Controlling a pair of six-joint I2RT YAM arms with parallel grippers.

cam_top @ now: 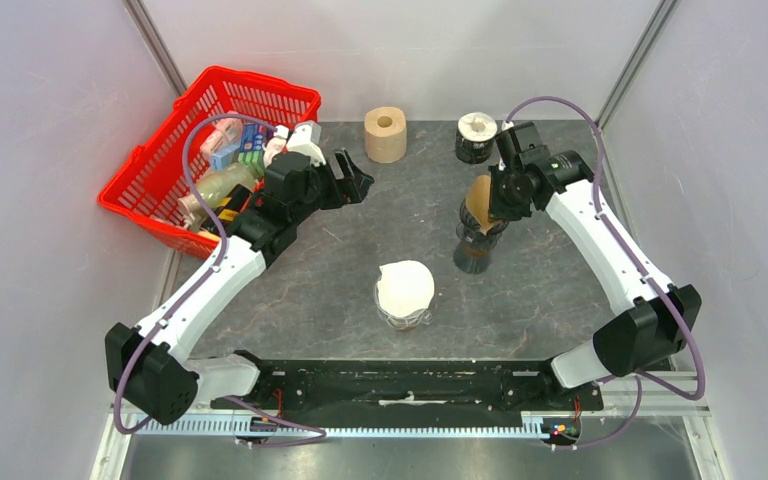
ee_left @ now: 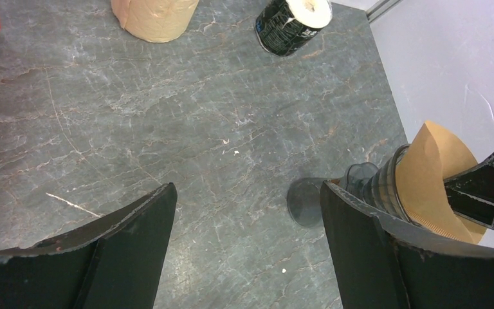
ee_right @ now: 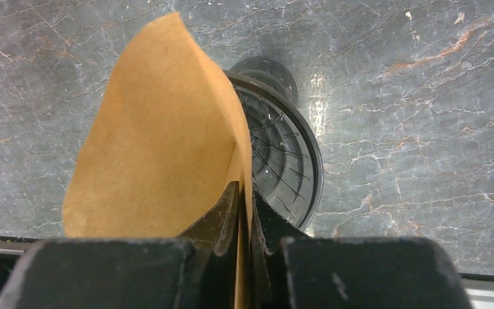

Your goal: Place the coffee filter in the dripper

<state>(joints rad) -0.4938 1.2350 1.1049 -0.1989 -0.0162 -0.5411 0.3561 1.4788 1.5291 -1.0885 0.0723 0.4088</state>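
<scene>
Top external: right gripper (cam_top: 507, 192) clamped on coffee filter (cam_top: 478, 200) at dripper (cam_top: 474, 247) mouth; left gripper (cam_top: 356, 180) spread wide, empty, beside basket (cam_top: 210, 108); roll (cam_top: 385, 135), tin (cam_top: 476, 138) behind.

Red basket (cam_top: 260, 88) of bottles and packets at the table's (cam_top: 340, 260) far left corner; brown paper roll (cam_top: 385, 134) and black white-topped roll (cam_top: 476, 138) along the far edge; paper-topped glass (cam_top: 405, 293) near the middle.

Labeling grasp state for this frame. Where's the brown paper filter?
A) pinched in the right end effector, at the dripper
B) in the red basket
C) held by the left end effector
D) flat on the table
A: the right wrist view shows the filter clamped in the right end effector beside the dripper, while the left end effector is open and holds nothing.
</scene>
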